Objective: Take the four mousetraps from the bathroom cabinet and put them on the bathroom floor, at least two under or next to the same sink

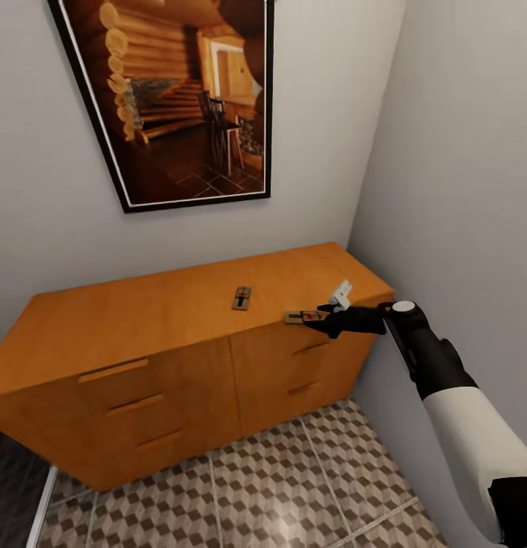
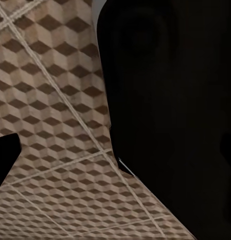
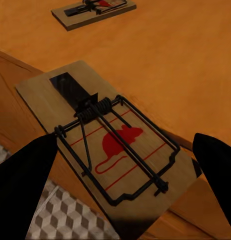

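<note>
Near mousetrap (image 3: pixel 108 150) is held in the right gripper at the front edge of the cabinet (image 1: pixel 141 335) top, off the surface. Spring bar and red mouse mark face up.

Second mousetrap (image 1: pixel 242 297) lies further back on the cabinet top, well apart from the first, nothing near it.

Right gripper (image 1: pixel 322 315) is level with the cabinet top, reaching in from the front corner by the wall. Its fingers (image 3: pixel 25 180) are spread wide, one each side of the near trap and gripping it by its edges. Looks like a finished grasp, the near trap already held.

Left gripper: wrist view looks down at the bathroom floor (image 2: pixel 50 100), mostly blocked by a dark body. Can't tell whether its fingers are apart or together.

Only two traps visible. Floor in front of the cabinet is the cube-pattern tile, so the drop target is close.
</note>
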Motion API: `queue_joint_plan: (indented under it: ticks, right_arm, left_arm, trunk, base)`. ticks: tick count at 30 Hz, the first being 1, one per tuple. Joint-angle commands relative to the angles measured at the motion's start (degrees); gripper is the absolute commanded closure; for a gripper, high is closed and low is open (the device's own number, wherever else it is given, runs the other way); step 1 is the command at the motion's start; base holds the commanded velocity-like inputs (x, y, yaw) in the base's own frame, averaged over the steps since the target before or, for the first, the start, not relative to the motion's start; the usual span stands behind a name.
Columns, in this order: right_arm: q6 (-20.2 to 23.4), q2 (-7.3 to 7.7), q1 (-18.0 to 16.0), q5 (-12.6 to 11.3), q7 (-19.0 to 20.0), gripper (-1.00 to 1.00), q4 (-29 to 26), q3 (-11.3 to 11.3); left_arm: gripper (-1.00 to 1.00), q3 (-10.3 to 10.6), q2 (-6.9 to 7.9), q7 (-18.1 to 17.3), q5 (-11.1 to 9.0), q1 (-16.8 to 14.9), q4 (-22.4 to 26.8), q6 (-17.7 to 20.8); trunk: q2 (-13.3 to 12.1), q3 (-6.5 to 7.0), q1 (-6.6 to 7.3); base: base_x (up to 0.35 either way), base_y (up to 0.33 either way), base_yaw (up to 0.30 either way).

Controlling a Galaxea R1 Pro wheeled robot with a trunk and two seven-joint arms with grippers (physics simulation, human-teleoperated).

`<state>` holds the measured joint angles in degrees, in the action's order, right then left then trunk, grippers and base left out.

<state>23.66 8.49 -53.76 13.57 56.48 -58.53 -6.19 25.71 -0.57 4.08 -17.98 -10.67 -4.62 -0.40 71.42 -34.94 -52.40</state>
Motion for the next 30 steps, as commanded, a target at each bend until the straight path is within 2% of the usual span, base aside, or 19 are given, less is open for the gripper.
queue_joint_plan:
  ticks: [1, 16, 21, 26, 28, 30]
  right_arm:
    - [0.3, 0.04, 0.0, 0.2, 0.2, 1.0, -0.1, 0.0]
    - [0.3, 0.0, 0.0, 0.2, 0.2, 1.0, -0.1, -0.1]
    - [0.1, 0.05, 0.0, 0.2, 0.3, 1.0, 1.0, -0.2]
    - [-1.1, 0.3, 0.0, 0.1, 0.4, 1.0, 5.2, -0.2]
    - [-2.9, 0.82, 0.0, 0.1, 0.4, 1.0, 7.7, -0.3]
    - [-6.6, 1.38, 0.0, 0.1, 0.4, 1.0, 11.8, -0.3]
  left_arm:
    - [-1.0, 0.5, -0.05, 0.1, -0.5, -0.1, -0.1, 0.0]
    - [-1.0, 0.5, -0.03, 0.1, -0.5, -0.1, -0.1, 0.0]
    - [-1.0, 0.5, 0.62, 0.0, -0.5, -0.1, -0.1, -0.1]
    - [-1.0, 0.5, 0.88, -0.1, -0.5, -0.1, 0.0, -0.4]
    - [-1.0, 0.5, 0.9, -0.1, -0.5, -0.1, 0.0, -0.6]
    - [-1.0, 0.5, 0.91, -0.1, -0.4, -0.1, 0.1, -0.8]
  trunk:
    - [0.0, -0.05, 0.04]
    - [0.0, -0.05, 0.04]
    - [0.0, -0.05, 0.04]
    - [0.0, -0.05, 0.04]
    - [0.0, -0.05, 0.04]
    - [0.0, -0.05, 0.04]
  base:
    - [-0.337, 0.0, 0.0]
    - [-0.337, 0.0, 0.0]
    - [-0.206, 0.0, 0.0]
    - [-0.028, 0.0, 0.0]
    - [-0.006, 0.0, 0.0]
    - [-0.003, 0.0, 0.0]
